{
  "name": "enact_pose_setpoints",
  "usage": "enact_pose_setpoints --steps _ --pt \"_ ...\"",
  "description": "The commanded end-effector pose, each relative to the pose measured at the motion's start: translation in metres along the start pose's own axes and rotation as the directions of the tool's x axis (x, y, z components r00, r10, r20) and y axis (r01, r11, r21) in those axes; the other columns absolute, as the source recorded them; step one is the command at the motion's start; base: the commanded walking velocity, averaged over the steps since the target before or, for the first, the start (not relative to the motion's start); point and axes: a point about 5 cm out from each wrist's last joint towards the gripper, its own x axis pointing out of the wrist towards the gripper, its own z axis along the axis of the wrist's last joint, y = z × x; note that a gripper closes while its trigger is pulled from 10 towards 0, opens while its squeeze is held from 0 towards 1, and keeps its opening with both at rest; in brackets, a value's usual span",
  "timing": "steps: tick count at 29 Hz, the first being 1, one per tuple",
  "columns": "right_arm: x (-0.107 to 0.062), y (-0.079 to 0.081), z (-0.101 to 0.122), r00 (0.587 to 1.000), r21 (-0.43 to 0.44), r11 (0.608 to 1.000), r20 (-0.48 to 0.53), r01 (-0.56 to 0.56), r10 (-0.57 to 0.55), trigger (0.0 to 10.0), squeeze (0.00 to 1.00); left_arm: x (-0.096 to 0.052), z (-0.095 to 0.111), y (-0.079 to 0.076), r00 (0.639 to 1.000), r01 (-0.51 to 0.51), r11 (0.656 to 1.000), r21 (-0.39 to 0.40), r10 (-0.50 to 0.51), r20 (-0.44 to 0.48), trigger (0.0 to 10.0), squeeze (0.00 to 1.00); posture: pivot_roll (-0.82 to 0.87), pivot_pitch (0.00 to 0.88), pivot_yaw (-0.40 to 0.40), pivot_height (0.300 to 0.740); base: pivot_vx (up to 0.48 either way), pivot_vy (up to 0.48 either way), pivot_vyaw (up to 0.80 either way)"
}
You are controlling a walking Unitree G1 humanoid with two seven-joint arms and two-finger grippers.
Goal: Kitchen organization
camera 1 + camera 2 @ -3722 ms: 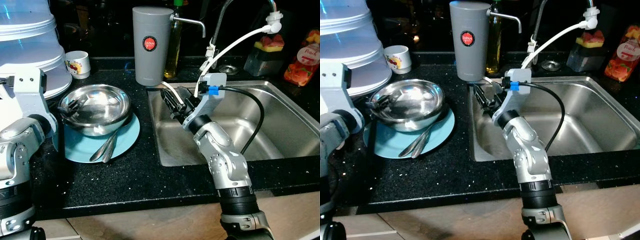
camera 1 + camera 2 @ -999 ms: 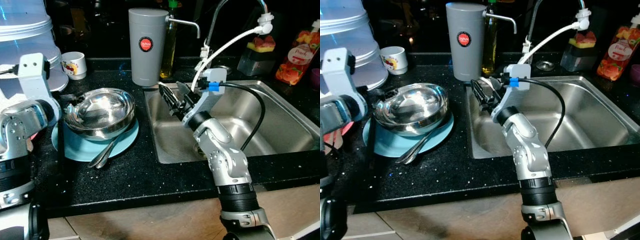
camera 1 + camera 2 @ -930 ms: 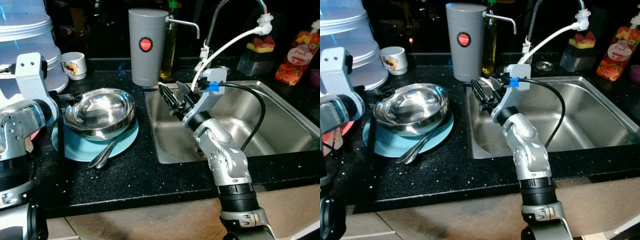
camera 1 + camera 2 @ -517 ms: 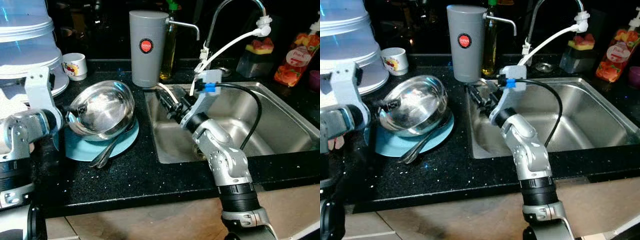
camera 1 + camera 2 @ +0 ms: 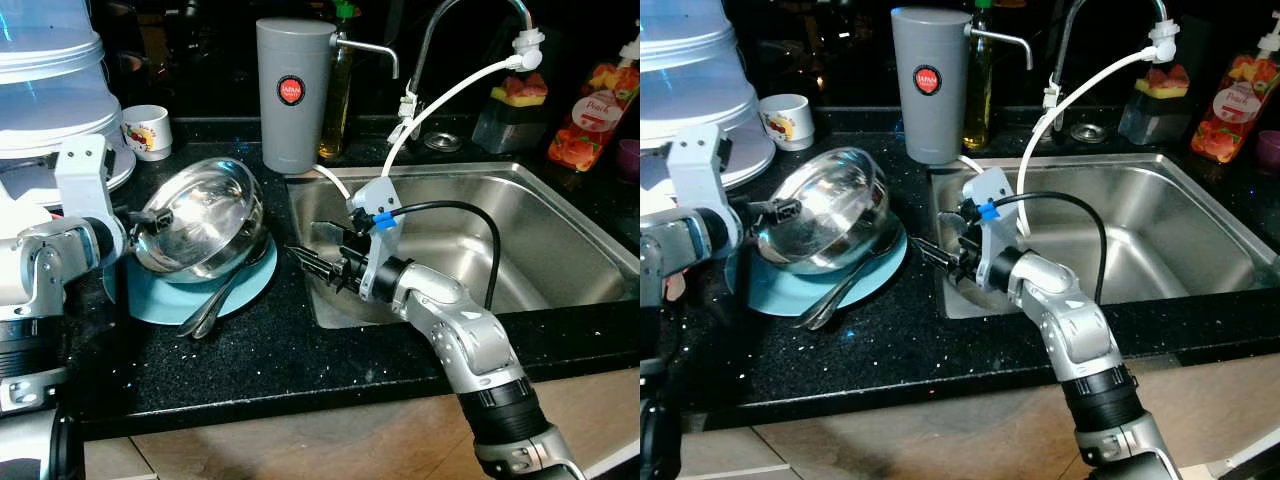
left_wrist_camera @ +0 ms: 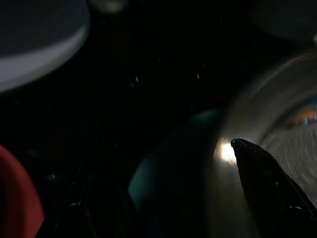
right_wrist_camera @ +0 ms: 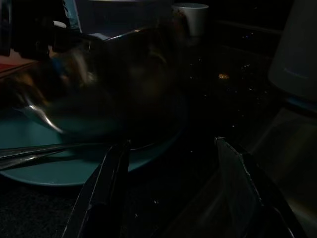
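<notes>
Shiny steel bowl (image 5: 200, 220) tilted on round teal plate (image 5: 160, 298), rim pinched by left gripper (image 5: 143, 216); right gripper (image 5: 305, 262) spread.

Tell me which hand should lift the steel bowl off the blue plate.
Left. The left hand already grips the tilted shiny steel bowl at its rim above the round blue plate; the right hand hovers open at the sink edge.

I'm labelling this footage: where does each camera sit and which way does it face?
Left and right eye views: on the head, looking down at the black counter and sink, with both arms.
Left wrist view: along one black finger at the steel bowl.
Right wrist view: between two spread fingers, toward bowl and blue plate.
All share the bowl.
</notes>
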Motion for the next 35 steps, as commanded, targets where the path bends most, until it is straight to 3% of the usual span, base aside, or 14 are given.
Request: enact_pose_setpoints --steps 1,9,19,20,28,29,35 --pt "-0.002 0.000 -0.002 1.000 -0.005 1.000 -0.027 0.003 -0.003 10.0 0.00 0.000 0.005 0.002 1.000 -0.016 1.000 0.019 0.016 0.015 10.0 0.00 -0.02 0.063 0.005 0.740 0.000 0.000 0.00" --pt "-0.002 0.000 -0.002 0.999 -0.017 1.000 -0.033 0.004 -0.005 10.0 0.00 0.002 0.014 -0.005 0.997 0.061 0.997 -0.050 -0.058 0.058 10.0 0.00 -0.01 0.062 0.010 0.740 0.000 0.000 0.00" --pt "-0.003 0.001 -0.001 1.000 -0.019 1.000 -0.030 0.003 -0.003 10.0 0.00 0.002 0.019 -0.014 0.986 0.141 0.988 -0.063 -0.135 0.096 10.0 0.00 -0.02 0.063 0.014 0.740 0.000 0.000 0.00" --pt "-0.004 0.002 -0.001 0.999 -0.026 1.000 -0.036 -0.009 0.008 10.0 0.00 0.001 0.020 -0.018 0.981 0.178 0.980 -0.092 -0.169 0.099 10.0 1.00 -0.01 0.063 0.016 0.740 0.000 0.000 0.00" --pt "-0.006 -0.001 -0.002 0.999 -0.044 0.999 -0.050 -0.011 0.008 10.0 0.00 0.004 0.015 -0.023 0.977 0.212 0.968 -0.135 -0.207 0.045 10.0 0.98 -0.01 0.062 0.020 0.740 0.000 0.000 0.00" --pt "-0.007 -0.002 -0.002 0.999 -0.047 0.999 -0.052 -0.008 0.006 10.0 0.00 0.005 0.013 -0.024 0.975 0.221 0.963 -0.151 -0.218 0.035 10.0 0.00 -0.01 0.062 0.020 0.740 0.000 0.000 0.00" --pt "-0.008 -0.003 -0.004 0.998 -0.054 0.998 -0.058 -0.009 0.005 10.0 0.00 0.009 0.001 -0.026 0.972 0.220 0.957 -0.188 -0.231 -0.037 10.0 0.00 -0.01 0.056 0.021 0.740 0.000 0.000 0.00"
